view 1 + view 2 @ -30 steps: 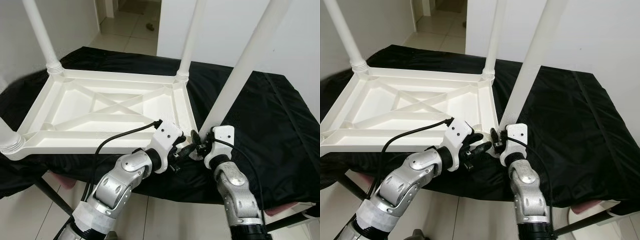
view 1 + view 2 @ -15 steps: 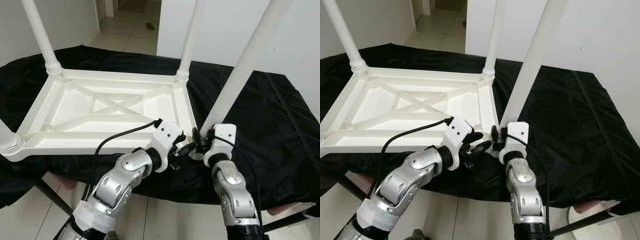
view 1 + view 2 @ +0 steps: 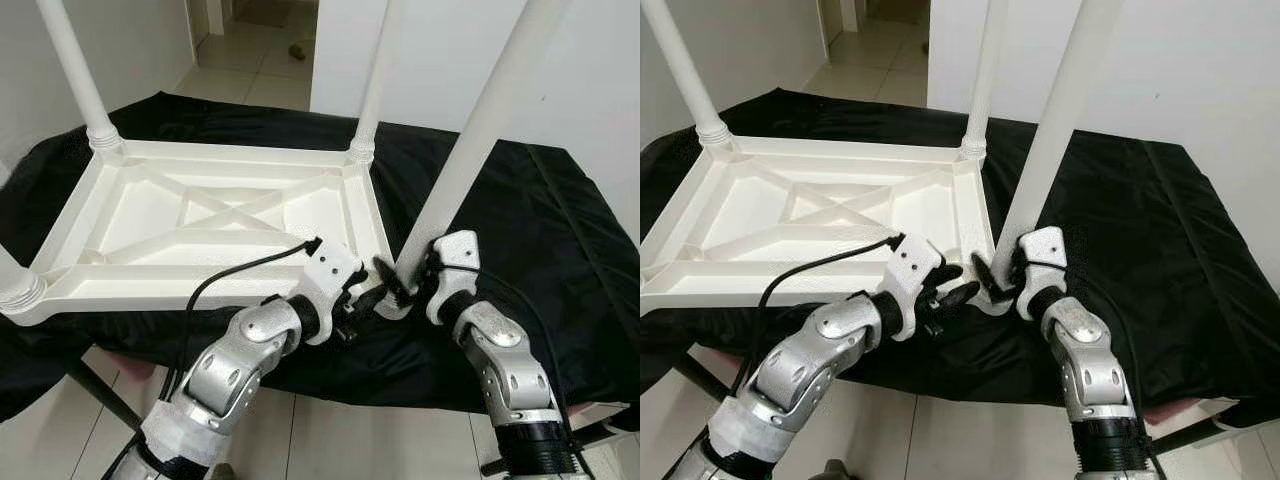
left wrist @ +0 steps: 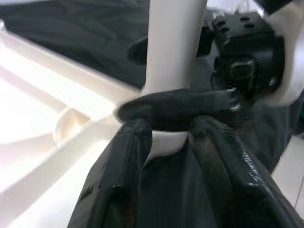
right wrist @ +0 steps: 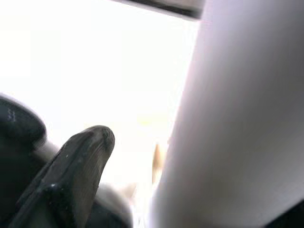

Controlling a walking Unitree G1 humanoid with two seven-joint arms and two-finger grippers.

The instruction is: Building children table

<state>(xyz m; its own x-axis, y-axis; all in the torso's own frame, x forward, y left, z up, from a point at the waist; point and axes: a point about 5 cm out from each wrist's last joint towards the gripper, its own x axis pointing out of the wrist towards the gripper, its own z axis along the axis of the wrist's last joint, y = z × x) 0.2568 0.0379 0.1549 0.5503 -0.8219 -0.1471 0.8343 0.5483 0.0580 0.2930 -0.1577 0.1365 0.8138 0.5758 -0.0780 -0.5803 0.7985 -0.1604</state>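
Observation:
A white plastic children's table (image 3: 230, 160) lies upside down on a black cloth, its legs pointing up. The near right leg (image 3: 480, 130) stands tilted in its corner socket (image 4: 164, 142). My left gripper (image 3: 368, 297) is at that corner with its two fingers (image 4: 128, 156) clasped on either side of the socket. My right gripper (image 3: 403, 284) is open around the base of the same leg; one of its fingers (image 4: 180, 102) crosses the leg just above the socket. In the right wrist view the leg (image 5: 232, 123) is close beside one finger (image 5: 76, 161).
Other legs rise at the far left (image 3: 75, 70) and far right (image 3: 372, 90), and a collar (image 3: 18, 290) shows at the near left corner. The black cloth (image 3: 530, 200) covers a low stand that ends near my arms. Tiled floor lies below and a white wall behind.
My right wrist has swung out to the right and turned around the leg's base, still on the leg. The left gripper has stayed at the corner. The camera has shifted slightly.

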